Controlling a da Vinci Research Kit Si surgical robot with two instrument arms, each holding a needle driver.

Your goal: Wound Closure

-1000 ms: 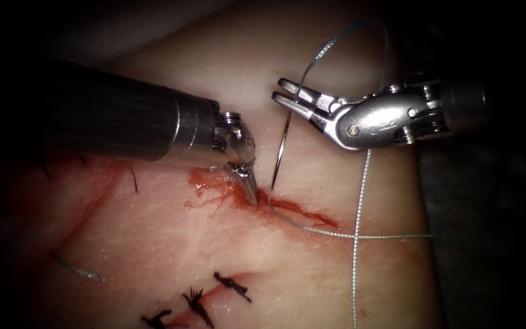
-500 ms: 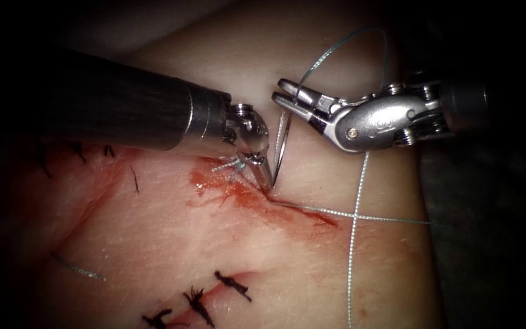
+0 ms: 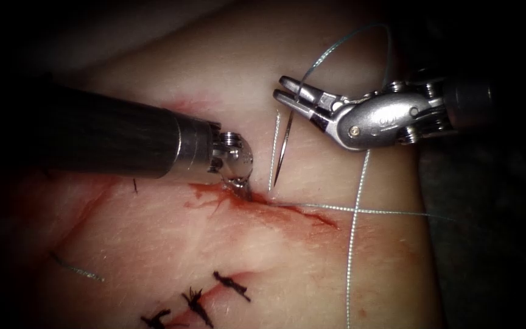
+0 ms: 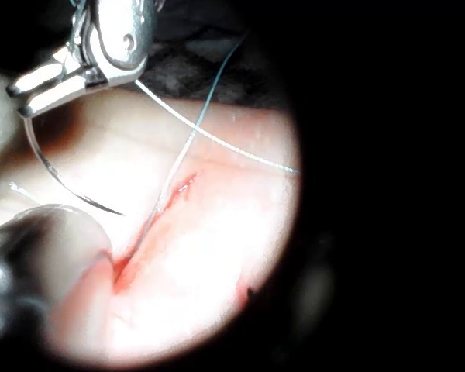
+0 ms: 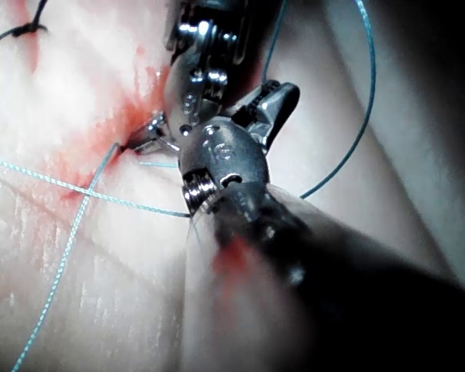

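While the right tool [image 3: 284, 97] is holding the needle [image 3: 282, 152] near its blunt end with jaws closed on it, the needle is hanging free above the tissue [image 3: 214, 244], its point just over the cut [image 3: 287, 207]. The left tool [image 3: 241, 189] is pressing its tip into the cut's left end; its jaws cannot be told. The thread [image 3: 360, 211] is lying across the tissue.

R tool [image 3: 284, 97] clamped, L tool [image 3: 243, 194] down.
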